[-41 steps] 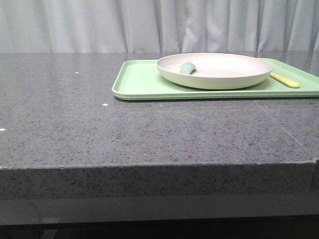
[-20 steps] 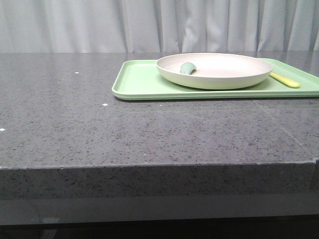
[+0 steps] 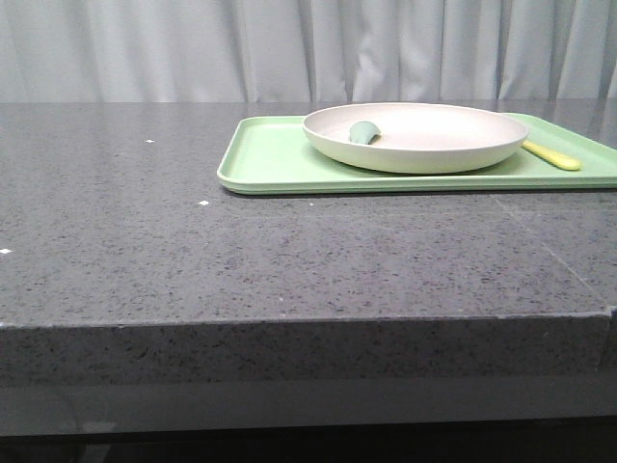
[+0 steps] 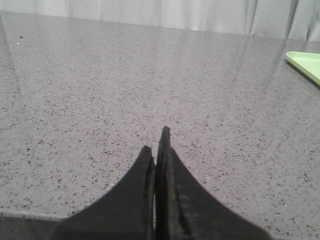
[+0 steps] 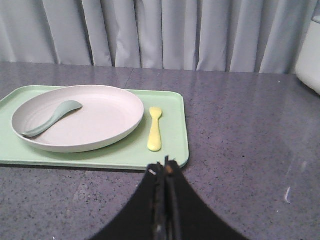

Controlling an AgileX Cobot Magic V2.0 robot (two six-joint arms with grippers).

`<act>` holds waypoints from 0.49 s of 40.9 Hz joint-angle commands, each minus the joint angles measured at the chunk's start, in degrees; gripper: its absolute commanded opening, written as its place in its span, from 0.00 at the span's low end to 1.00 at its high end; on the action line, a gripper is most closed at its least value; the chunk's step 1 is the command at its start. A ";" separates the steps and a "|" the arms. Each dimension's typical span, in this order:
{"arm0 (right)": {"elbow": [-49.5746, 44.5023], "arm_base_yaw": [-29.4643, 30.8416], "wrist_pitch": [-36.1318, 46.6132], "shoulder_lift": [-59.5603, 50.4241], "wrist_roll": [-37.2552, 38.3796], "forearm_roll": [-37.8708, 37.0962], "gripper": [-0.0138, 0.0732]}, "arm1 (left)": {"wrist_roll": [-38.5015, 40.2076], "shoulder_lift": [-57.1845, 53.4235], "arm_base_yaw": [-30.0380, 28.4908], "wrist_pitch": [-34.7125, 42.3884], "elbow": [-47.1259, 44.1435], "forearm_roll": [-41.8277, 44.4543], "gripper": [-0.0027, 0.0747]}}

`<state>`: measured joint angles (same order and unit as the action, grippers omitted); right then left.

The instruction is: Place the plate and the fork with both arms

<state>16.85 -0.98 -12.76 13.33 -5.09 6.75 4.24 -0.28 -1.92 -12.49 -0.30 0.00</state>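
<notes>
The cream-white plate point(image 3: 415, 136) rests on a light-green tray point(image 3: 270, 159) at the back right of the table; it also shows in the right wrist view point(image 5: 100, 112). A teal spoon point(image 5: 50, 117) lies in the plate. The pale-yellow fork point(image 5: 155, 129) lies on the tray beside the plate, seen in the front view point(image 3: 551, 155) too. My right gripper point(image 5: 165, 167) is shut and empty, just short of the tray's near edge. My left gripper point(image 4: 158, 145) is shut and empty over bare table, far from the tray. Neither gripper shows in the front view.
The dark grey speckled table point(image 3: 289, 251) has its front edge near me. A corner of the tray point(image 4: 305, 62) shows in the left wrist view. A white object point(image 5: 311, 55) stands at the table's far side in the right wrist view. Grey curtains hang behind.
</notes>
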 commanded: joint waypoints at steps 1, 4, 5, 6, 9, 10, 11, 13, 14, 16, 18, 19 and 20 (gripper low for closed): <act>-2.93 -0.93 8.62 -1.46 -0.34 -0.98 0.02 | 0.16 -1.19 -0.02 5.04 -0.24 -0.42 0.01; -7.22 -1.02 9.79 -4.32 -0.34 -0.98 0.02 | 0.16 -1.19 -0.02 5.04 -0.24 -0.42 0.01; -8.29 -1.02 9.89 -5.15 -0.27 -0.98 0.02 | 0.16 -1.19 -0.02 5.04 -0.24 -0.42 0.01; -9.62 -1.02 9.89 -6.23 -0.18 -0.98 0.02 | 0.16 -1.19 -0.02 5.04 -0.24 -0.42 0.01; -12.98 -1.02 9.89 -9.07 0.75 -0.98 0.02 | 0.16 -1.19 -0.02 5.04 -0.24 -0.42 0.01; -13.85 -1.02 9.89 -9.79 1.02 -0.98 0.02 | 0.16 -1.19 -0.02 5.04 -0.24 -0.42 0.01; -14.91 -1.08 9.89 -10.75 1.21 -0.98 0.02 | 0.16 -1.19 -0.02 5.04 -0.24 -0.42 0.01; -16.61 -1.14 9.89 -12.36 1.27 -0.98 0.02 | 0.16 -1.19 -0.02 5.04 -0.24 -0.42 0.01; -17.25 -1.14 9.89 -13.26 1.27 -0.98 0.02 | 0.16 -1.19 -0.02 5.04 -0.24 -0.42 0.01; -18.33 -1.14 9.58 -14.79 1.27 -0.98 0.02 | 0.16 -1.19 -0.02 5.04 -0.24 -0.42 0.01; -18.20 -1.14 7.82 -15.06 1.27 -0.98 0.02 | 0.16 -1.19 -0.02 5.04 -0.24 -0.42 0.01; -18.20 -1.14 7.70 -14.99 1.27 -0.98 0.02 | 0.16 -1.19 -0.02 5.04 -0.24 -0.42 0.01; -18.20 -1.14 7.49 -14.99 1.27 -0.98 0.02 | 0.16 -1.19 -0.02 5.04 -0.24 -0.42 0.01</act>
<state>-1.53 -2.08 -8.95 -0.49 -4.05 6.24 4.24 -0.28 -1.92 -12.49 -0.30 0.00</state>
